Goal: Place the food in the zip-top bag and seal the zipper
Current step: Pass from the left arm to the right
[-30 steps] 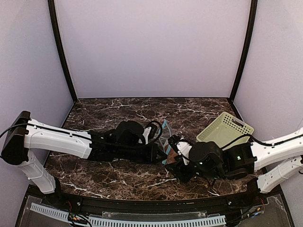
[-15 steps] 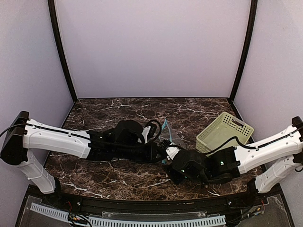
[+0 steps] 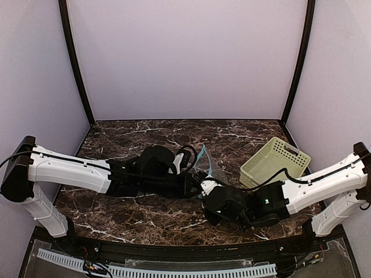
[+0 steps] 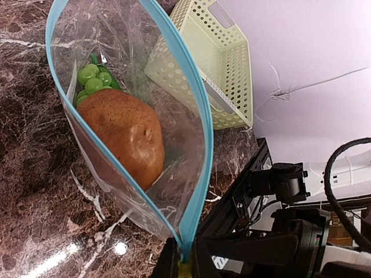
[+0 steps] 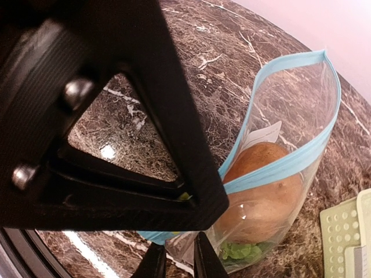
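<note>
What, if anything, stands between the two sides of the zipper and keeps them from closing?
Nothing visible does. The zipper gapes open, but the potato and green grapes lie deeper inside the bag, past the strip. The left pincer pinches one end.

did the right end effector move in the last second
Yes. In the top view the right end effector has shifted left, away from the pale green basket, and now sits closer to the zip-top bag.

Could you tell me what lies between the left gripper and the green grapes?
The brown potato, inside the zip-top bag, per the left wrist view.
</note>
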You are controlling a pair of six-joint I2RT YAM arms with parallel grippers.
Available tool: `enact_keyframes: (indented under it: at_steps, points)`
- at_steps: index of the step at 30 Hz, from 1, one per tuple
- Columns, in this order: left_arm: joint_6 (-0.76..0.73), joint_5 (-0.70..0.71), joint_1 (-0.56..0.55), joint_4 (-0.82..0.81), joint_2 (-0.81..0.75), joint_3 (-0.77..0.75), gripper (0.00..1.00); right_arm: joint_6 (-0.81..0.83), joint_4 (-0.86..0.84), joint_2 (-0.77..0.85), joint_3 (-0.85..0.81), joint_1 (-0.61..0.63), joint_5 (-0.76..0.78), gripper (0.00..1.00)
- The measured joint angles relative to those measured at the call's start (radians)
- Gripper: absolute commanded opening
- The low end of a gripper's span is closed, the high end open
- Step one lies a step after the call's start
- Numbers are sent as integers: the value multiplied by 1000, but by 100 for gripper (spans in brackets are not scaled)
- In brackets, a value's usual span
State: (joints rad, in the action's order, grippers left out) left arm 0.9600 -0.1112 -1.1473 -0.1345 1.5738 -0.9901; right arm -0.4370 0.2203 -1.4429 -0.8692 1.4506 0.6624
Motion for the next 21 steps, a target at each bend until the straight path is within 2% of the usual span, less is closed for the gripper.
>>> enact_keyframes:
  at_steps: [2, 6, 13, 21]
  points:
    - [3, 0, 0, -1, 0, 0, 1, -10, 3, 0, 0, 0, 6, 1]
    - [6, 0, 0, -8, 0, 1, 1, -21, 0, 0, 0, 2, 17, 0]
    - [22, -8, 0, -23, -4, 20, 29, -35, -6, 18, 21, 4, 35, 0]
    - [32, -29, 0, -27, -5, 35, 46, -34, -10, 37, 43, 4, 46, 0]
